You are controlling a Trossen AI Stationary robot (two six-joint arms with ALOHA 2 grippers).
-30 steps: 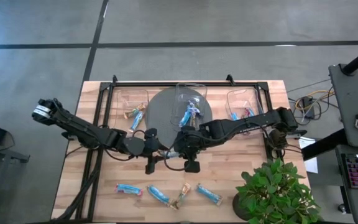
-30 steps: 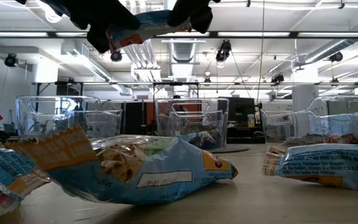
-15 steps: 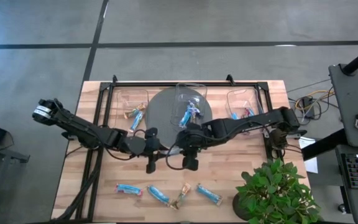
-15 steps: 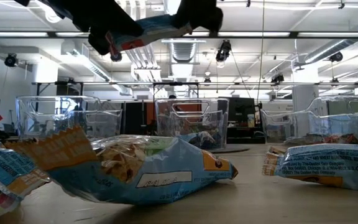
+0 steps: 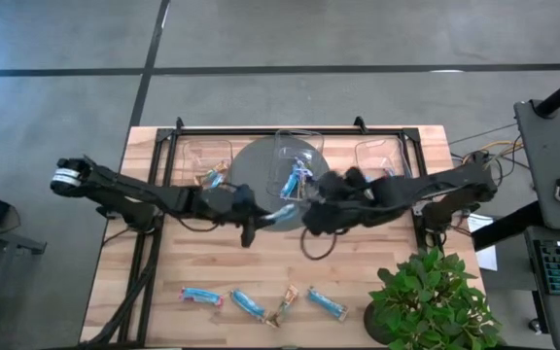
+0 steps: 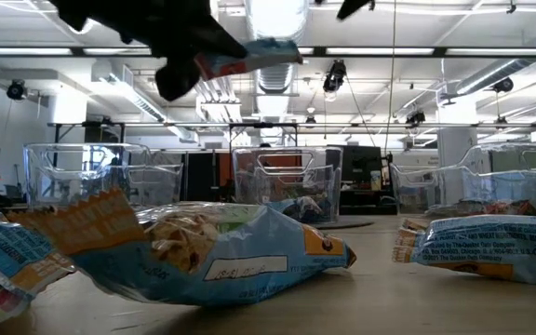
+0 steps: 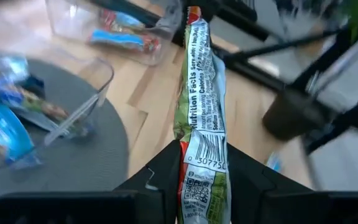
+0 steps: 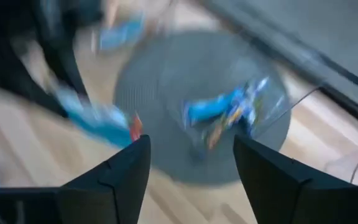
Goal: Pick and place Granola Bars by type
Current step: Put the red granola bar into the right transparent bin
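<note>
My left gripper [image 5: 262, 216] is shut on a granola bar [image 5: 282, 212] and holds it in the air by the grey disc's near edge. In the low view the bar [image 6: 254, 56] shows blue with a red end. In the left wrist view it shows its printed green-and-white back [image 7: 199, 93]. My right gripper [image 5: 317, 222] stands open just right of the bar, with nothing between its fingers [image 8: 129, 168]. Several more bars [image 5: 246, 304] lie flat in a row near the table's front edge. My left gripper pinches the bar's barcode end [image 7: 202, 171] between its two fingers. The fingers come from the table's left, nearly level. The bar sticks straight out ahead of them toward the right, lifted clear of the table, its free end [image 6: 282, 51] unsupported.
Three clear bins stand along the far side: left [image 5: 207, 165], middle [image 5: 297, 160] on a grey round disc [image 5: 251, 175], and right [image 5: 382, 163]. Each has bars in it. A potted plant [image 5: 426, 292] fills the near right corner.
Both grippers held the bar a second ago. My right gripper has let go of its end and gone up and toward the table's right and far edges, rolling as it went. My left gripper has carried the bar toward the far edge and a little right.
</note>
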